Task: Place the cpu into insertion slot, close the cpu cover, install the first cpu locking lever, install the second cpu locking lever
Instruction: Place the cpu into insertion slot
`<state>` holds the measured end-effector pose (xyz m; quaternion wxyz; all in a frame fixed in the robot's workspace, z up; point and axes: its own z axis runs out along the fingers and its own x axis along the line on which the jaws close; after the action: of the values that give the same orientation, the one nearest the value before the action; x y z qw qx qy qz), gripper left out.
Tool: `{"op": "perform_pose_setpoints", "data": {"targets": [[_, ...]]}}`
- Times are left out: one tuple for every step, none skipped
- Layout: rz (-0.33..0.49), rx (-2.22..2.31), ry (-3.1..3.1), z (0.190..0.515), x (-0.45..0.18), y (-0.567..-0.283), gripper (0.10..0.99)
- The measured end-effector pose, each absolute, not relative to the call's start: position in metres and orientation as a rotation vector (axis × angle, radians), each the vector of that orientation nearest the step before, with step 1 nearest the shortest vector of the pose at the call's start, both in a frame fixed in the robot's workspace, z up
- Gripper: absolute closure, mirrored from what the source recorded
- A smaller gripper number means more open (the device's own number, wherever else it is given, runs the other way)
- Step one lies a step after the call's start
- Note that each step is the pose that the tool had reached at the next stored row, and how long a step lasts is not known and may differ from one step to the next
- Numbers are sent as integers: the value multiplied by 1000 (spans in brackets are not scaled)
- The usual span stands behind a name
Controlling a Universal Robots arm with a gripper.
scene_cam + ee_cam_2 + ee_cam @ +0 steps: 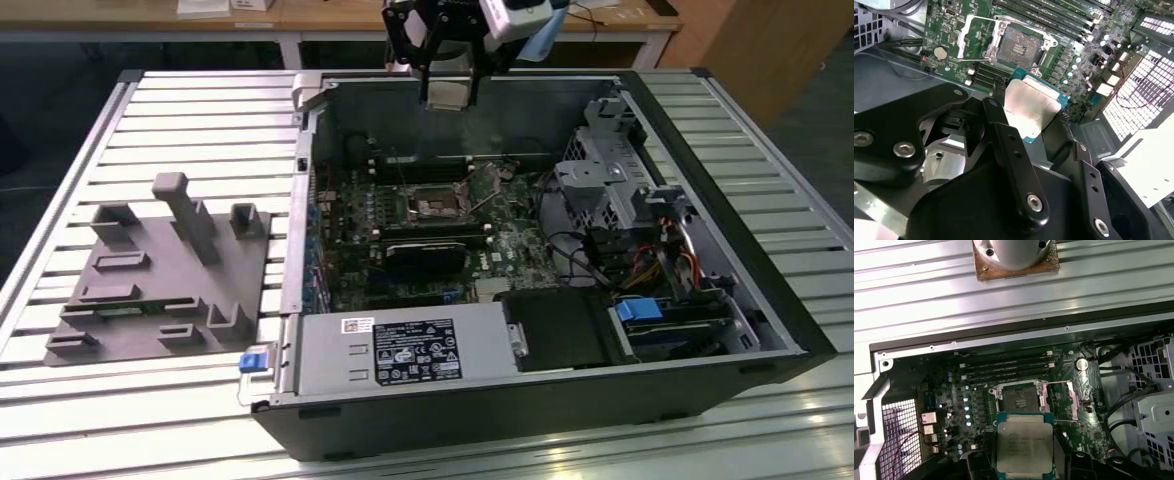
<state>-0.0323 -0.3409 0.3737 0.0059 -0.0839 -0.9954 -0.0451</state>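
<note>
The pincer [447, 82] pinches the cpu [1025, 447] by two opposite edges and hangs at the upper middle of the exterior view, over the upper wall of the open computer case [534, 415]. The cpu is in the air, well apart from the insertion slot [1019, 399]. The slot lies bare on the green board [350, 250], with the cpu cover [1058, 399] folded open just beside it. As I judge it, the danger is a tilted or turned descent: a cpu that lands askew could bend the slot's fine contacts, and so thin an edge grip could let it slip. The case holds the board, a power box [400, 350] along its lower edge in the exterior view, and a drive cage [607, 185] with cables toward the exterior view's right. On the desk [200, 110], at the exterior view's left, stands a grey fixture [160, 280].
</note>
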Motion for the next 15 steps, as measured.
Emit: {"op": "perform_pose_setpoints", "data": {"targets": [[-141,-267,-3115,374,-32,-341,545],[-141,-272,-3115,374,-32,-341,545],[-141,-277,-3115,374,-32,-341,545],[-141,-282,-3114,374,-32,-341,545],[-141,-287,-3114,374,-32,-341,545],[-142,-292,-3114,374,-32,-341,545],[-142,-297,-3113,374,-32,-341,545],[-142,-301,-3113,374,-32,-341,545],[-142,-306,-3113,373,-32,-341,545],[-142,-311,-3112,373,-32,-341,545],[-142,-316,-3112,373,-32,-341,545],[-142,-322,-3112,373,-32,-341,545],[-142,-327,-3111,373,-32,-341,545],[-142,-332,-3111,373,-32,-341,545],[-142,-337,-3111,373,-32,-341,545]]}}
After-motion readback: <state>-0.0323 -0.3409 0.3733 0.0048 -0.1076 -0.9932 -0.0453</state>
